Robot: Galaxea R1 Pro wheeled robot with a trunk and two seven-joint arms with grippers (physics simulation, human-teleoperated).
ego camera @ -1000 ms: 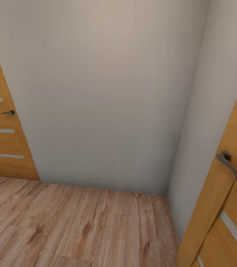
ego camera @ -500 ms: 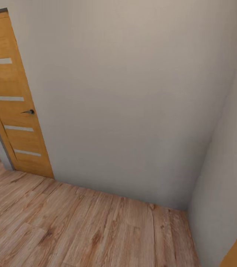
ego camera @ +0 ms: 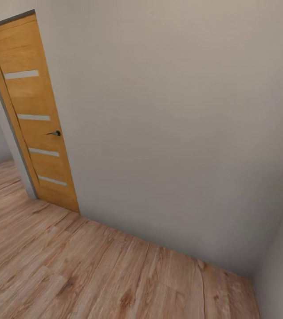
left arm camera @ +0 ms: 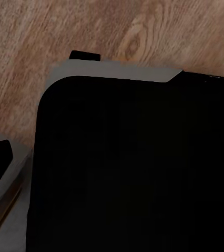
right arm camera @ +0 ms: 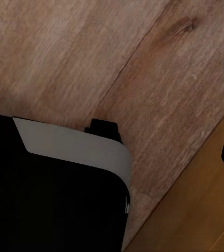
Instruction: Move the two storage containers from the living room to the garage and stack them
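Wall [ego camera: 172, 133] takes up most of the head view, plain off-white, meeting a second wall at a corner on the far right, where the picture cuts it off. Wooden door [ego camera: 34, 115] stands at the left of that view, light orange-brown, with four pale frosted strips and a small dark lever handle [ego camera: 54, 133]; its upper corner runs out of the picture. Beside the door an opening shows more plank flooring and a grey wall beyond, mostly cropped. Light wood plank floor [ego camera: 92, 274] covers the lower part, with knots and seams visible. Left wrist view: a large black body with a grey rounded edge [left arm camera: 117, 71] blocks nearly everything, planks behind it; the fingers are not distinguishable, so I cannot tell how they stand. Right wrist view: a similar black mass with a grey edge [right arm camera: 75, 144] over planks, and an orange-brown surface [right arm camera: 196, 210] at one corner; finger state again cannot be told. Storage containers: nowhere visible here.
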